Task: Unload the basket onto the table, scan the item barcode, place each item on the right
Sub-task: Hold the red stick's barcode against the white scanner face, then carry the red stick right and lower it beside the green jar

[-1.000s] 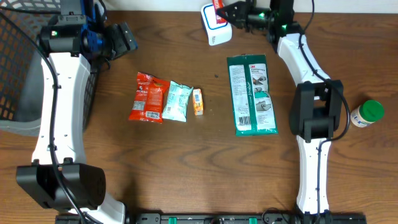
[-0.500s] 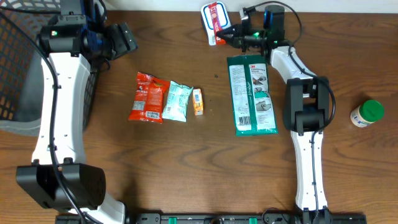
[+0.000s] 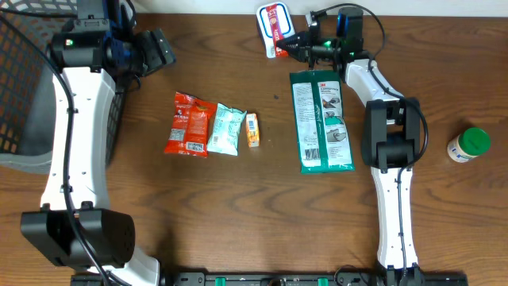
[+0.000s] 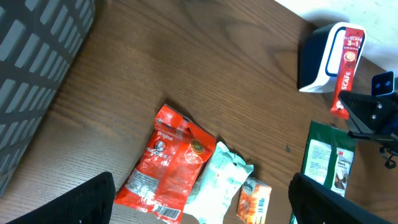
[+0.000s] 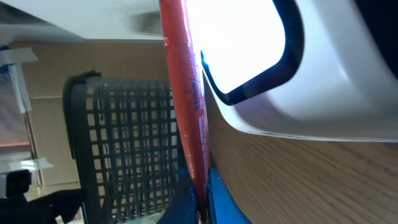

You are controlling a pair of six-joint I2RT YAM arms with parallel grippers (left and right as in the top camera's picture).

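Right claw [image 3: 292,46], closed on one end of the red coffee sachet [image 3: 274,16], holds it before the white scanner [image 3: 261,28] at the desk's [image 3: 238,206] far edge. Left claw [image 3: 156,51] gapes wide and empty near the basket [image 3: 24,95].

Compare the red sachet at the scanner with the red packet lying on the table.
The red sachet is a narrow strip; the red packet is a much wider pouch. The sachet is pinched at one end by the right gripper and held before the scanner; the packet lies flat on the table, untouched, beside a pale green packet. Both are red with white lettering.
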